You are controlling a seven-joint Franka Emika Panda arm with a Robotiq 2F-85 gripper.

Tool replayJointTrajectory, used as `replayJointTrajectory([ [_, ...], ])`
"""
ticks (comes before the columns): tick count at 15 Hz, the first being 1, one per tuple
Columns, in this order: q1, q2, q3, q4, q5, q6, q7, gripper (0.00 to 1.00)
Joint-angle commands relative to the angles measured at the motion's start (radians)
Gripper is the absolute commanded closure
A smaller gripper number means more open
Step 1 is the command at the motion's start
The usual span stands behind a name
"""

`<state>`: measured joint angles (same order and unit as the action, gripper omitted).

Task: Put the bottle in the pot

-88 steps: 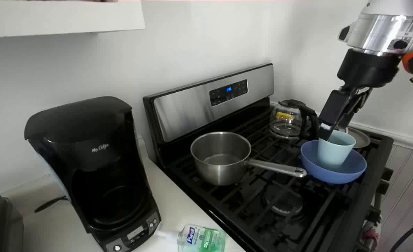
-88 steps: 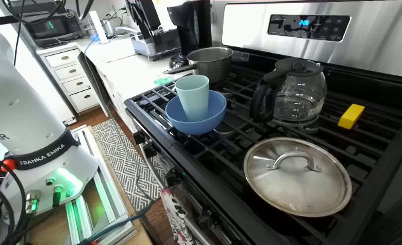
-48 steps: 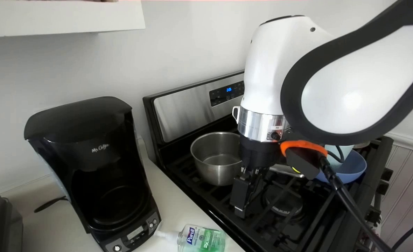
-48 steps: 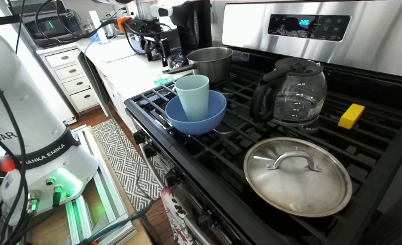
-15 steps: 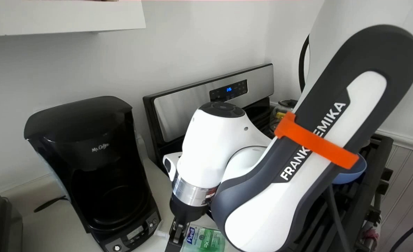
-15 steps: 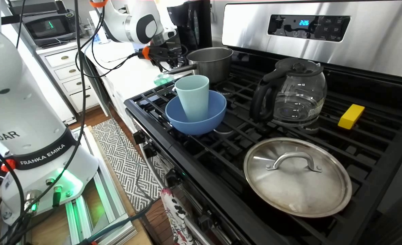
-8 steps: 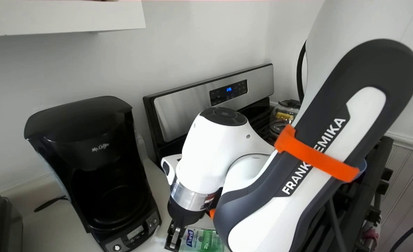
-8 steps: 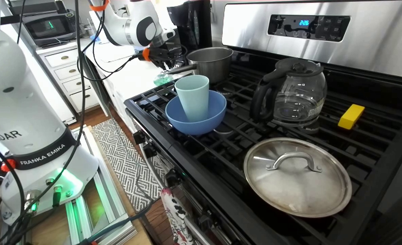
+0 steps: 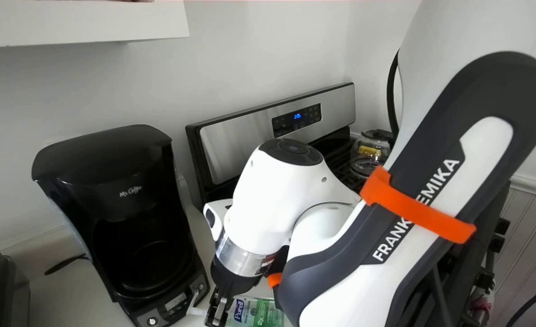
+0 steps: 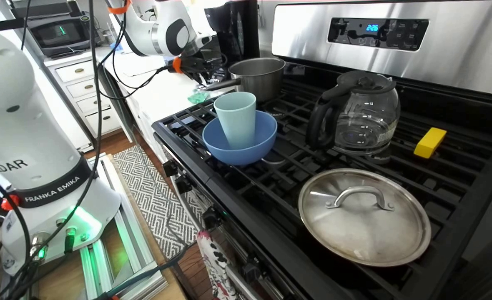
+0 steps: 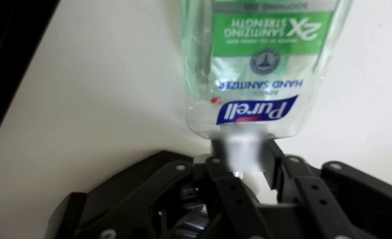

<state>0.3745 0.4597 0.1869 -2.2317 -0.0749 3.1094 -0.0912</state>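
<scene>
Black hand (image 11: 244,147), 1, grips 1 bottle (image 11: 262,68), outside 1 pot (image 10: 262,83).

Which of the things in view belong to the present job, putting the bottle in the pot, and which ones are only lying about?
For the job:
Purell hand sanitizer bottle
stainless-steel saucepan
end effector

Only lying about:
Mr. Coffee coffee maker
glass coffee carafe
blue bowl with a pale blue-green cup inside
metal lid
yellow block

The pot (image 10: 259,81) is seen in satin metal; near it, the bottle (image 11: 249,66) in clear plastic (glossy), the bowl (image 10: 239,156) in matt plastic — well apart, the lid (image 10: 365,229) in polished metal.
</scene>
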Motion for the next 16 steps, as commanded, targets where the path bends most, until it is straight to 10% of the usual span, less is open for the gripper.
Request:
replayJointTrajectory([
  [1,-0.197,-0.121,0.214,-0.134,0.053,0.044,-0.049,0.92],
  [10,-0.757,-0.322,0.728,-0.353,0.065,0.335,0.025,0.92],
  [16,-0.868,-0.6,0.795,-0.443,0.106,0.494,0.249,0.92],
])
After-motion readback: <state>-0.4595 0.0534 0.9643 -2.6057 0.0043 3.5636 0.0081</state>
